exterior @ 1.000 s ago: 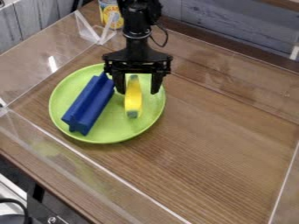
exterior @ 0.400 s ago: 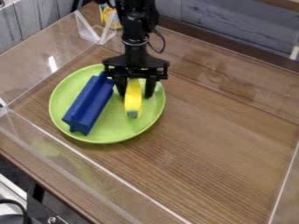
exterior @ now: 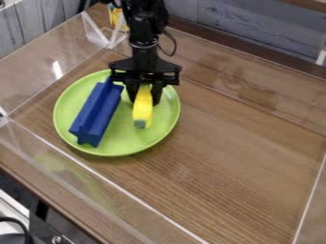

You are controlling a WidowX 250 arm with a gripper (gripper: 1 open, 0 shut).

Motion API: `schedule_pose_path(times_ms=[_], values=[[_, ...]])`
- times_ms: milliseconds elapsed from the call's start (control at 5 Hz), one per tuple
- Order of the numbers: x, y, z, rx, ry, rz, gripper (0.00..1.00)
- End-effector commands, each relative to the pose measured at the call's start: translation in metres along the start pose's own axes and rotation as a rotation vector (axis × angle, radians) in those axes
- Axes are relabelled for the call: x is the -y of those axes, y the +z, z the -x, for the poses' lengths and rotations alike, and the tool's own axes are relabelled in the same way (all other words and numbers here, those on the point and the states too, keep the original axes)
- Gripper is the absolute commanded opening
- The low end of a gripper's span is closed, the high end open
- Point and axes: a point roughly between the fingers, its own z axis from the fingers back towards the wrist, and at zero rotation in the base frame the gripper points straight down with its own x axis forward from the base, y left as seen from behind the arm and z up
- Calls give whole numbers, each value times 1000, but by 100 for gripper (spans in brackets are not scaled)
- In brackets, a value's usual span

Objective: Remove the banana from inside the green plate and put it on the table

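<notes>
Inside the raised rim of the green plate (exterior: pixel 125 145), the smooth yellow banana (exterior: pixel 143 107) lies beside the blue block (exterior: pixel 95 114), jaws (exterior: pixel 143 88) clamped on its far end, bare worktop (exterior: pixel 235 143) to the right

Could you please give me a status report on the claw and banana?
Claw at banana's far end; banana on green plate; blue block beside it.
</notes>
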Motion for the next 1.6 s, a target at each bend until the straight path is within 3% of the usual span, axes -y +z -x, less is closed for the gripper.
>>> schedule_pose_path(times_ms=[0,400,800,1200,1400], values=[[-15,17,-12,37,-58,9,0],[-13,47,-14,39,-112,8,0],[22,94,-3,50,-156,35,0],[56,122,19,48,-222,60,0],[60,131,39,47,-277,64,0]])
